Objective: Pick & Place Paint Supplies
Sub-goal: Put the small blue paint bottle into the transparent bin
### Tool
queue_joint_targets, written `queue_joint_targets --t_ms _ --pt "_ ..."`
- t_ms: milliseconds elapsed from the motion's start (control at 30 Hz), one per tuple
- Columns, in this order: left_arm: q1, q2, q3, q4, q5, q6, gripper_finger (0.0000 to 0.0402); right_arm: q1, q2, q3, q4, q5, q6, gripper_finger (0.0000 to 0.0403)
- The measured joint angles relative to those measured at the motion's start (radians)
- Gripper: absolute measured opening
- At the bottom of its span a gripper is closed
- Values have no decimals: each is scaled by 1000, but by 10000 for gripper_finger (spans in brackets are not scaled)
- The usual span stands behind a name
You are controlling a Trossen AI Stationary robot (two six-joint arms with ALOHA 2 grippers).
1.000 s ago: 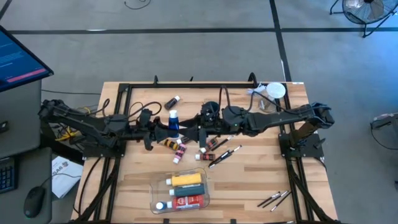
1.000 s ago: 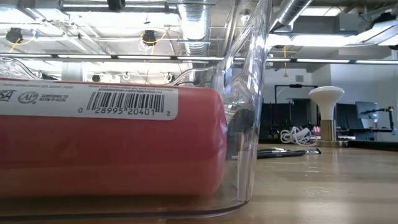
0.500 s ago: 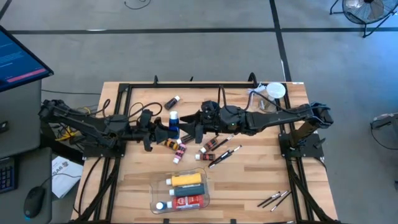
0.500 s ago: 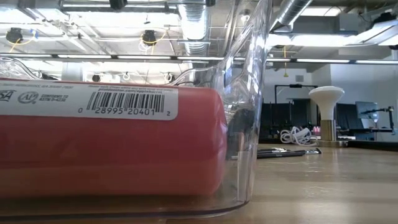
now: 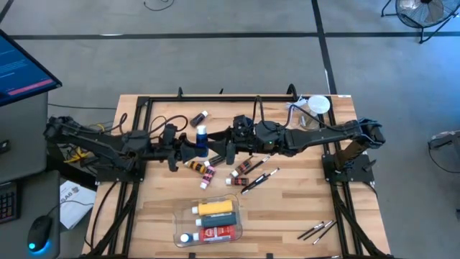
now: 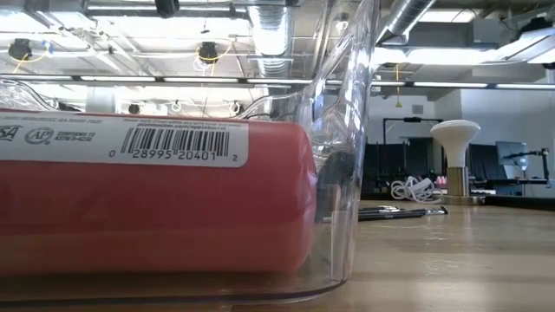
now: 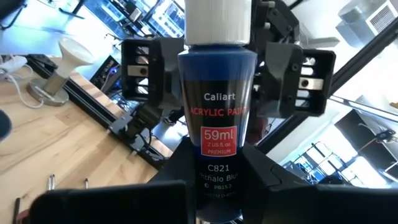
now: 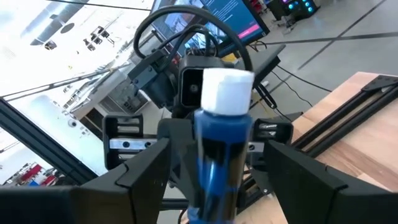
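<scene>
A blue paint bottle [image 5: 200,142] with a white cap is held by my left gripper [image 5: 191,148] over the middle of the table. From above, its cap [image 5: 200,132] points toward the far edge. In the left wrist view the bottle [image 7: 219,118] fills the middle of the picture. My right gripper [image 5: 217,150] is open and faces it from the right. Its two fingers [image 8: 144,169] stand on either side of the bottle [image 8: 222,143] with gaps showing. Loose small tubes [image 5: 206,173] and dark brushes [image 5: 259,177] lie on the wood below. My left gripper is shut on the blue bottle's lower body [image 7: 219,177], the end away from the cap, pinched between its two fingers [image 7: 181,168]. The fingers come level from the table's left and lie across the bottle. The capped end sticks out beyond them.
A clear tray [image 5: 181,229] near the front edge holds a yellow bottle [image 5: 215,207] and a red tube [image 5: 217,232], whose side fills the low view [image 6: 156,208]. A tube [image 5: 199,116] and a white-lidded jar [image 5: 317,106] sit toward the far edge. More brushes [image 5: 317,230] lie front right.
My right gripper has moved slightly toward the table's far edge, and its open fingers stand around the blue bottle. The left gripper and the bottle have kept still.
</scene>
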Motion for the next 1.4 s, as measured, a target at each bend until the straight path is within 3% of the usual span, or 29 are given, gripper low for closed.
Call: queue_joint_targets --t_ms 133,300,467,567,767,933,1167,1400 --pt "24 14 0 16 20 -2 40 -2 0 0 1 0 2 249" --pt "83 61 16 41 128 -30 40 -7 0 0 -1 2 3 249" --pt "76 97 34 36 135 -27 40 -17 0 0 2 0 14 245" --pt "76 103 35 45 130 -27 40 -19 0 0 -4 -1 28 221" --pt "88 95 35 48 131 -24 40 -8 0 0 -13 -1 12 134" --pt "88 95 35 50 124 -26 41 -11 0 0 -23 -15 18 127" --pt "81 52 33 39 185 -25 85 -10 -12 5 -82 -46 31 131" --pt "78 -99 40 -89 231 -27 141 2 -10 -4 -236 -156 28 126"
